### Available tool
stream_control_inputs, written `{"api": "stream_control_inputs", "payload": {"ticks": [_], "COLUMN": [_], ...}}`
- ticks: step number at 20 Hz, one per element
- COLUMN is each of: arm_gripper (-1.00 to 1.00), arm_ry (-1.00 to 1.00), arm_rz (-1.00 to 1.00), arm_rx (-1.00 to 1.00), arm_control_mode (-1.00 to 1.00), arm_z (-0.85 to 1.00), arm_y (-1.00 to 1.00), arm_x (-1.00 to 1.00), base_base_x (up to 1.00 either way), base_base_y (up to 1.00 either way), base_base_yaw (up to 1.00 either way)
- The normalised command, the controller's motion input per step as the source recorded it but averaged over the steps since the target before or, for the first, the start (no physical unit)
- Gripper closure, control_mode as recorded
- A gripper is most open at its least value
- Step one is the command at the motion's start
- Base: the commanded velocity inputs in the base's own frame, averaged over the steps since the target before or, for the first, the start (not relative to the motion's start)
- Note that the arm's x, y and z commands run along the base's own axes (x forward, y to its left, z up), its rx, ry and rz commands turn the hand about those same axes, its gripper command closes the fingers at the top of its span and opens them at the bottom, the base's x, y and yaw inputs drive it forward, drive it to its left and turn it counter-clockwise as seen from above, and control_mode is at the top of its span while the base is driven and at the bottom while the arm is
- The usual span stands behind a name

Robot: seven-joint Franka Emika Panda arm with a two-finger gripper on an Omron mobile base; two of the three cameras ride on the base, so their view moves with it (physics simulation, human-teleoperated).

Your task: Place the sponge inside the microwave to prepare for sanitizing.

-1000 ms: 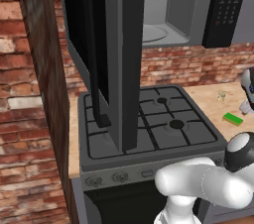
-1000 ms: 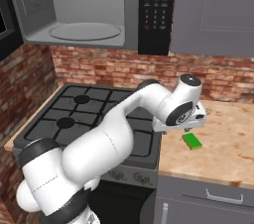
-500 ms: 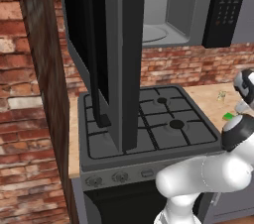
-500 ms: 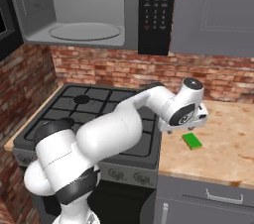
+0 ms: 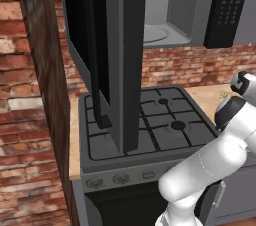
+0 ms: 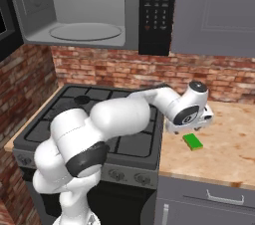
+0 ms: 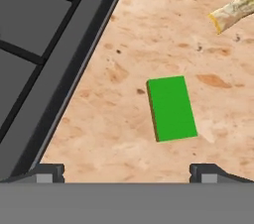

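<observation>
A: Item one, the flat rectangular green sponge (image 7: 171, 108)?
B: Lying flat on the speckled tan counter (image 6: 224, 144), just beside the black gas stove (image 6: 94, 119), untouched.

A: Item two, the two-finger gripper (image 7: 127, 170)?
B: Above the sponge, its dark tips spread wide apart, holding nothing.

A: Item three, the large grey-framed microwave (image 6: 94, 15)?
B: Mounted above the stove, its dark glass door (image 5: 107, 55) swung open; light grey interior, round turntable (image 6: 85, 31) bare.

A: Sundries?
B: A pale elongated object (image 7: 234, 11) on the counter, beyond the sponge.

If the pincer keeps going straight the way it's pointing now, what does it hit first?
Most likely the flat green rectangular sponge on the speckled tan countertop, lying between the open pincer tips' line; depth is unclear.
</observation>
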Motion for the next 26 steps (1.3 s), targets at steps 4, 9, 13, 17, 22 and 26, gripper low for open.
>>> {"api": "stream_control_inputs", "payload": {"ticks": [4, 9, 13, 17, 22, 26], "arm_gripper": [-1.00, -1.00, -1.00, -1.00, -1.00, -1.00], "arm_ry": [0.00, 0.00, 0.00, 0.00, 0.00, 0.00], "arm_rz": [0.00, 0.00, 0.02, 0.03, 0.03, 0.03], "arm_rx": [0.00, 0.00, 0.00, 0.00, 0.00, 0.00], "arm_control_mode": [-1.00, -1.00, -1.00, -1.00, -1.00, -1.00], "arm_z": [-0.33, -0.27, -0.23, -0.20, -0.17, -0.17], "arm_y": [-0.26, -0.25, -0.22, -0.19, -0.19, -0.16], "arm_x": [0.13, 0.18, 0.25, 0.25, 0.26, 0.20], "base_base_x": [0.00, 0.00, 0.00, 0.00, 0.00, 0.00], "base_base_y": [0.00, 0.00, 0.00, 0.00, 0.00, 0.00], "base_base_yaw": [0.00, 0.00, 0.00, 0.00, 0.00, 0.00]}}
